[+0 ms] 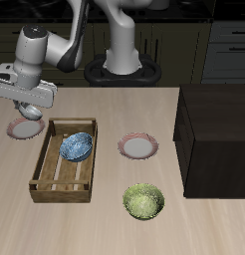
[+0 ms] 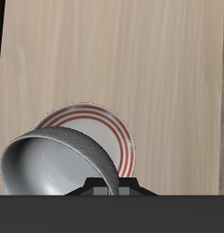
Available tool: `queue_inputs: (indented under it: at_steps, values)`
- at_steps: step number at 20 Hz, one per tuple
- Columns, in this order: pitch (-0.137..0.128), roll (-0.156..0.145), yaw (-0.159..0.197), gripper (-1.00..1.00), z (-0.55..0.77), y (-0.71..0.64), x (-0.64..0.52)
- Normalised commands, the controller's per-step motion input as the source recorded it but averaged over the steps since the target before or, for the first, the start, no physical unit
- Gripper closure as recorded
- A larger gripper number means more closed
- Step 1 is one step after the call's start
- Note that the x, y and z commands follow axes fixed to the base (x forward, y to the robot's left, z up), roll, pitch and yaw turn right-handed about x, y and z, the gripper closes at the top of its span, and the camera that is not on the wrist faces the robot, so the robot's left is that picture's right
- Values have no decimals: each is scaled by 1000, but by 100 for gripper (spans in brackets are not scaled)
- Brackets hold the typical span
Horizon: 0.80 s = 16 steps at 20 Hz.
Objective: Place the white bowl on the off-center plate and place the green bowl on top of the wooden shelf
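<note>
We see the white bowl tilted on its side, its greyish inside facing us, with its rim caught at the dark gripper body. Right behind it lies the off-center plate, white with pinkish-red rings, partly covered by the bowl. The light wooden table fills everything beyond.
</note>
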Motion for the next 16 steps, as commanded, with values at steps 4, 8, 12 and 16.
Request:
queue_inputs:
  at_steps: [4, 8, 12, 16]
  values:
    - [45, -33, 9, 100, -279, -46, 83]
    - [42, -30, 13, 100, -317, -33, 52]
    - [34, -44, 3, 100, -189, 17, 27]
    - [38, -69, 35, -100, -127, -10, -22]
